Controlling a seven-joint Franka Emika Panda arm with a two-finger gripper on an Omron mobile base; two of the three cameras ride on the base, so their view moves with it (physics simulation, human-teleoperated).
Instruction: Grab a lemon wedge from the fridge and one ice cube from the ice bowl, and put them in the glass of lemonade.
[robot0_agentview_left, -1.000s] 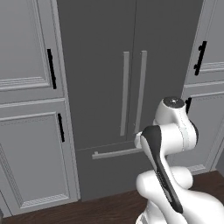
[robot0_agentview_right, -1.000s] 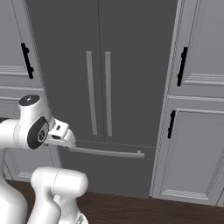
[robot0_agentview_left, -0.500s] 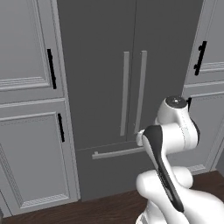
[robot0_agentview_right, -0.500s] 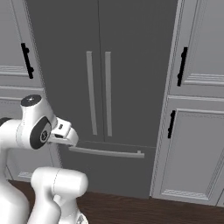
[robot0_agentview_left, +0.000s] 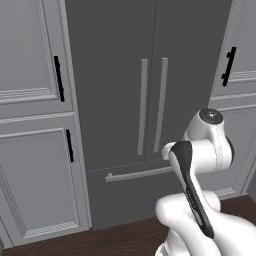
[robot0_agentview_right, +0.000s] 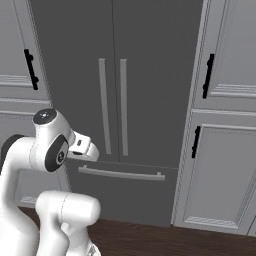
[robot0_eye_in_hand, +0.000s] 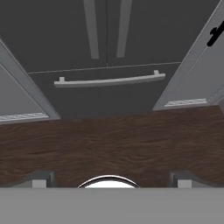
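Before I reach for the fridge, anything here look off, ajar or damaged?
Nothing stands out. The fridge has both doors shut flush, bar handles straight, and the bottom drawer closed. The cabinets beside it are shut too, and the wood floor shows no spill.

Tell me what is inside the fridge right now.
Nothing inside can be seen. The fridge has both doors shut and its bottom drawer closed, so shelves and contents are covered. Only the door handles and the drawer handle show.
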